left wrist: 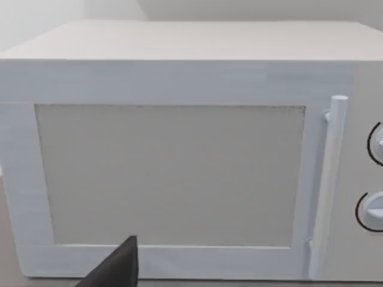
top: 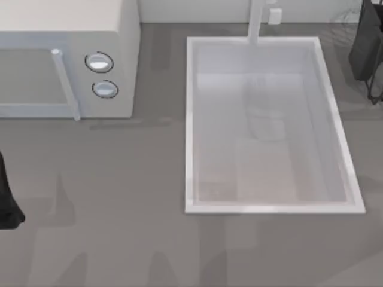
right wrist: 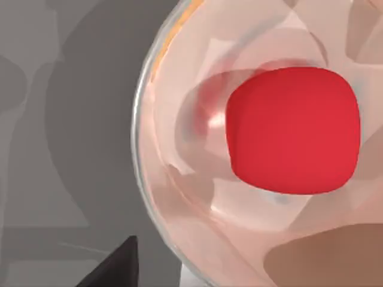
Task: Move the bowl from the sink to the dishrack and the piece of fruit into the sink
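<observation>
Top view: the white sink [top: 272, 125] is sitting recessed in the grey tabletop [top: 119, 197], its faucet post [top: 256, 23] at the far rim. The microwave [top: 66, 60] is standing to its left. The left arm [top: 7, 197] is resting at the left edge, the right arm [top: 368, 48] out of view.

Left wrist view: the left tool [left wrist: 116, 269] is facing the microwave door [left wrist: 170, 173] and handle [left wrist: 326, 185]; spread or pressed together, cannot tell.

Right wrist view: the right tool [right wrist: 114, 266] is hovering just beside a glossy, pinkish bowl [right wrist: 173, 179]; the red fruit [right wrist: 293, 128] is lying inside it. Tool state: cannot tell.
</observation>
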